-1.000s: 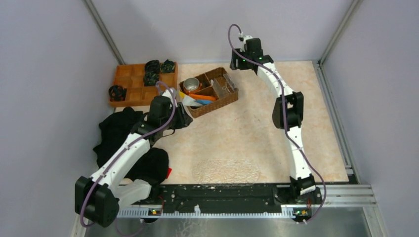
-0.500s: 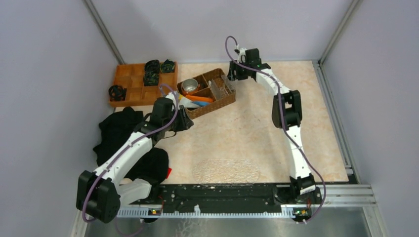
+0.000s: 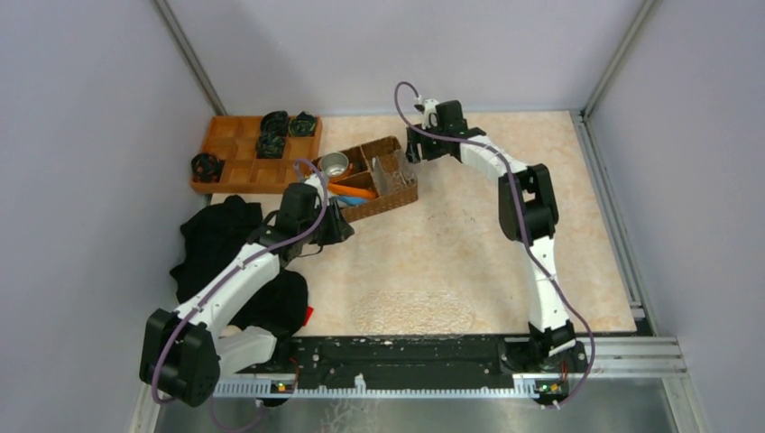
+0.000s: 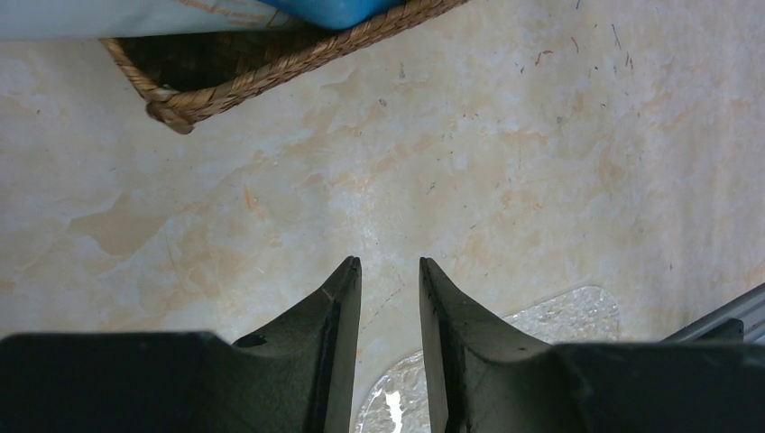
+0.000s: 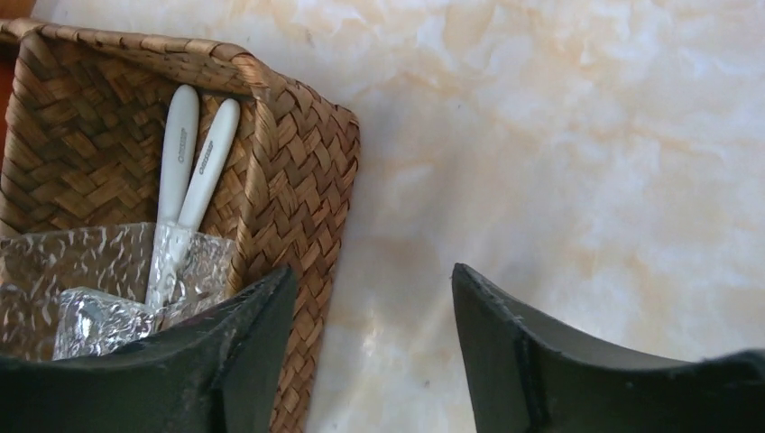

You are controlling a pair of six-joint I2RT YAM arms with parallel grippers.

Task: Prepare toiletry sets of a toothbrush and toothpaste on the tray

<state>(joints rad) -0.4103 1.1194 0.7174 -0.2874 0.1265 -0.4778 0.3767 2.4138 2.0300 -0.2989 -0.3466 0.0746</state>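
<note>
Far left there's an orange wooden compartment tray (image 3: 239,155) with some black bits in it, plus a heap of black cloth (image 3: 216,239) nearer the arms, and neither matters for this job. Next over, the left gripper (image 4: 390,266) hangs just off the near corner of the wicker basket (image 3: 388,204). Its jaws are only a narrow slit apart with bare table between them, so it's empty. The basket has all the goods: a steel cup (image 3: 335,164) at its left end, an orange tube (image 3: 356,189) and a blue tube (image 4: 334,11) in the middle, and two white toothbrushes (image 5: 194,149) in the right compartment, heads tucked into some crinkly clear plastic. The clear bumpy tray (image 3: 413,311) lies well apart, down by the arm bases, and I can't see anything on it. The right gripper (image 5: 370,275) is at the basket's right end, spread wide and holding nothing, one finger at the outside of the right wall and the other over table. My read is that this is the very first pick, with no set begun. Next, that gripper has to shift over the handles, drop in and pinch just one brush. That looks fiddly, since the two lie touching, right against the wall.
</note>
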